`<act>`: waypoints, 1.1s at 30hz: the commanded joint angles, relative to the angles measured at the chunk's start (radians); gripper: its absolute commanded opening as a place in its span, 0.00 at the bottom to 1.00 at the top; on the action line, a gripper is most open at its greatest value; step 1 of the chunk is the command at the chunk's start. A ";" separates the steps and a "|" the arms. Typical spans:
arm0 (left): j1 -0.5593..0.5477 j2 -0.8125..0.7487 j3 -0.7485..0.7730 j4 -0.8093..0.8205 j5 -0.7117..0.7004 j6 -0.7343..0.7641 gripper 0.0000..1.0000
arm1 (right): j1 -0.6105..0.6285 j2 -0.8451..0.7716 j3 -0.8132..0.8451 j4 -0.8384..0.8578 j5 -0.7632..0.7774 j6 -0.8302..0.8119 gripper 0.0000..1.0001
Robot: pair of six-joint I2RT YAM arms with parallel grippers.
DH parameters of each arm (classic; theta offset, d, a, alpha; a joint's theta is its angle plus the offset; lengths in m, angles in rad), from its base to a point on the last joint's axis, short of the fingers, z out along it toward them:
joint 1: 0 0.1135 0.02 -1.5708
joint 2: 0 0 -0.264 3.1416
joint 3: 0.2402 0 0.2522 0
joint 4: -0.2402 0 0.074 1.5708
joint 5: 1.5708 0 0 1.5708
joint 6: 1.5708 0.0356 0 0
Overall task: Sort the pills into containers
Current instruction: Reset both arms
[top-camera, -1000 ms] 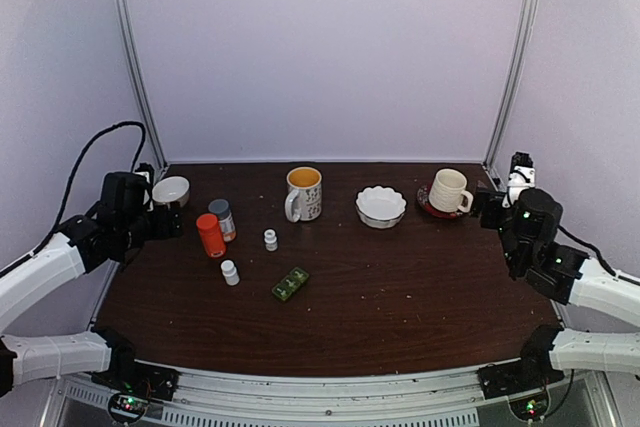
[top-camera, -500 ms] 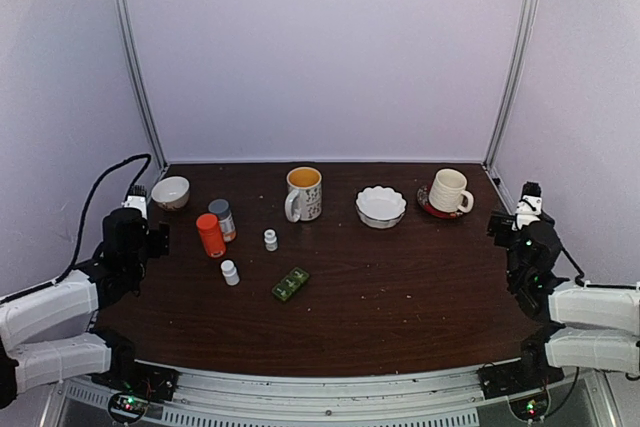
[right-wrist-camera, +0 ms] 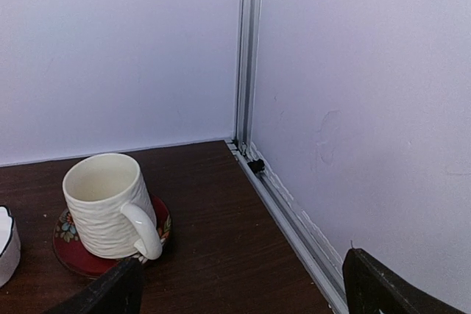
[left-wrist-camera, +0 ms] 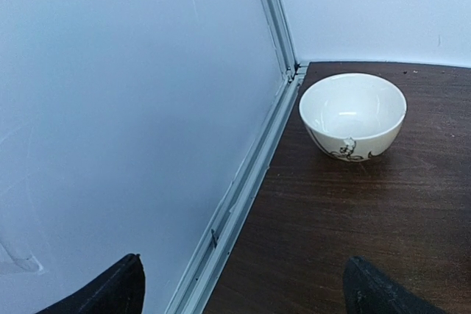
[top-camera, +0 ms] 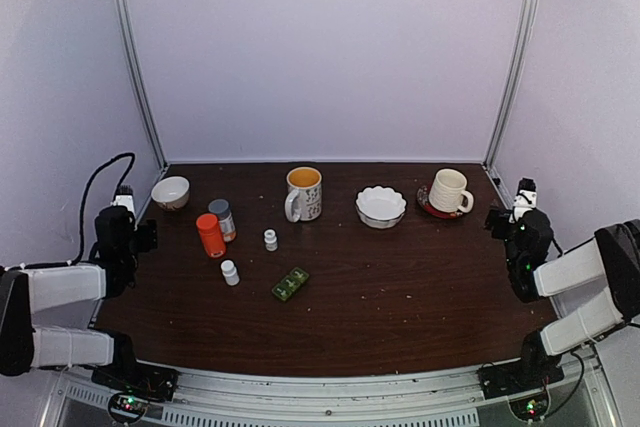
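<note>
The containers are one small dark-green pill box (top-camera: pixel 291 284) lying on the brown table (top-camera: pixel 400 297), left of centre. No loose pills show in any view. My left gripper (top-camera: pixel 143 235) hangs at the table's left edge, open and empty; in the left wrist view its fingertips (left-wrist-camera: pixel 121 288) stand wide apart astride the wall rail. My right gripper (top-camera: pixel 503 220) rests at the right edge, also open and empty, with dark fingertips (right-wrist-camera: pixel 372 281) wide apart in the right wrist view. Both are far from the pill box.
An orange bottle (top-camera: pixel 210 235), a grey-capped bottle (top-camera: pixel 222 219) and two small white bottles (top-camera: pixel 270 239) (top-camera: pixel 230 272) stand near the box. Along the back stand a small bowl (top-camera: pixel 170 192) (left-wrist-camera: pixel 352 115), a mug (top-camera: pixel 304 193), a scalloped bowl (top-camera: pixel 381 206) and a cream mug on a red saucer (top-camera: pixel 448 191) (right-wrist-camera: pixel 107 204).
Both arms have drawn back and dropped lower toward the table's side edges. The grippers stayed open. Nothing on the table moved.
</note>
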 commanded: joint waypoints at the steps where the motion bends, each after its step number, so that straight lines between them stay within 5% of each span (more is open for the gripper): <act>1: 0.036 0.023 0.016 0.142 0.086 0.039 0.98 | -0.010 -0.009 0.038 -0.002 -0.076 0.034 0.97; 11: 0.120 0.195 0.119 0.228 0.241 0.090 0.98 | -0.010 0.004 0.030 0.039 -0.075 0.024 1.00; 16: 0.149 0.247 0.194 0.137 0.312 0.081 0.97 | -0.010 0.004 0.030 0.037 -0.075 0.023 1.00; 24: 0.149 0.150 0.047 0.323 0.445 0.040 0.98 | -0.006 0.003 0.030 0.038 -0.101 0.010 1.00; 30: 0.148 0.227 0.144 0.234 0.392 -0.015 0.97 | -0.004 0.002 0.029 0.039 -0.105 0.010 1.00; 33: 0.149 0.300 0.097 0.413 0.488 0.003 0.98 | -0.003 0.003 0.030 0.039 -0.107 0.010 1.00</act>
